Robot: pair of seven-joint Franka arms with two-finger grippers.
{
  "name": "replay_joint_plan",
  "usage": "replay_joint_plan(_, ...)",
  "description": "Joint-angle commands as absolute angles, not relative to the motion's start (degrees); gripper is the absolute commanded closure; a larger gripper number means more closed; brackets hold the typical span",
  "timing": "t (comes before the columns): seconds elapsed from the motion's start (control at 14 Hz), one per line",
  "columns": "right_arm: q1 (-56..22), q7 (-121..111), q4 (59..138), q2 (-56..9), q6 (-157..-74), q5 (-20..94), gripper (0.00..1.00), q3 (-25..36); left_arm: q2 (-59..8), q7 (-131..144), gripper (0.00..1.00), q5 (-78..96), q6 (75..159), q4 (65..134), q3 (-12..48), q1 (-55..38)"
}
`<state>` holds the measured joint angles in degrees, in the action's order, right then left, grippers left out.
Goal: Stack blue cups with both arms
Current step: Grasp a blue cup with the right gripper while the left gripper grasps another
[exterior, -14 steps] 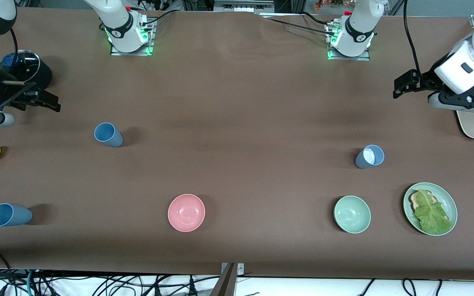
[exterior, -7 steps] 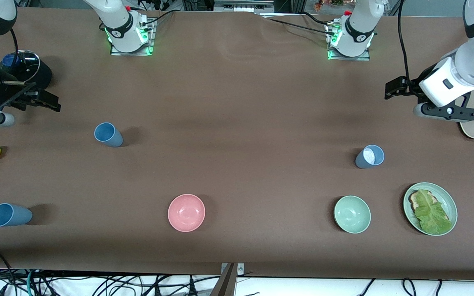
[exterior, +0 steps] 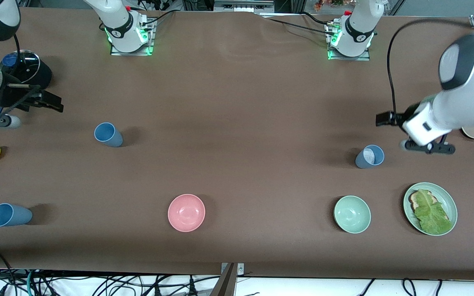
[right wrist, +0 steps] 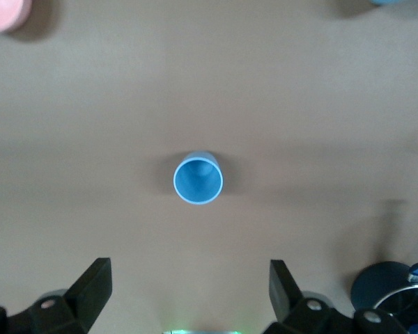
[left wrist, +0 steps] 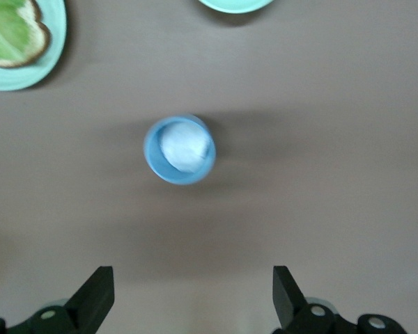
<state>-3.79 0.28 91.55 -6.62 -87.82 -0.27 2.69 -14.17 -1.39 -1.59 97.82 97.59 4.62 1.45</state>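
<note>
Left pincer (left wrist: pixel 188 299), fingers apart, over desk (exterior: pixel 237 102) near greyer blue cup (exterior: pixel 369 156); right pincer (right wrist: pixel 188 296) likewise apart, above another blue cup (exterior: pixel 108 134).

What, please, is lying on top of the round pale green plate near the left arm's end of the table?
A green lettuce leaf lies on a toast slice on the pale green plate; the leaf covers most of the toast.

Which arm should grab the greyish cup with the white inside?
Left. The left gripper hangs open high above the table on the same side as that cup, which is centred in its wrist view; the right gripper is over the table's other end.
</note>
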Motion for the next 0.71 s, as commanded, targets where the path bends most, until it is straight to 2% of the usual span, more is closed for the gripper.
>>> replay_joint_plan(0.0,-2.21,-1.84,91.41,-10.18,-85.87,-0.97,0.0,2.55,-13.97,-3.6,0.0,-4.92,109.12,105.71,4.92,2.46)
replay_joint_plan(0.14,-1.14,-1.85,93.06,-11.95,-88.05,-0.97,0.0,2.55,-14.67,-3.43,0.0,-7.46,116.51,109.41,5.01,2.72)
replay_joint_plan(0.29,-1.23,-1.93,99.45,-11.52,-95.5,-1.23,0.0,2.55,-17.47,-3.25,0.0,-7.82,122.84,112.14,4.92,3.33)
replay_joint_plan(0.5,-1.14,-2.02,107.82,-10.64,-103.42,-3.51,0.0,2.55,-21.35,-3.34,0.0,-7.82,127.26,113.47,4.92,4.48)
replay_joint_plan(0.57,-1.14,-2.02,109.58,-10.2,-105.01,-3.69,0.0,2.64,-22.66,-3.43,0.05,-8.0,127.53,112.86,4.92,4.57)
replay_joint_plan(0.64,-1.14,-1.93,110.82,-10.2,-106.94,-3.69,0.0,2.64,-23.63,-3.25,0.22,-8.26,128.66,112.85,4.92,4.57)
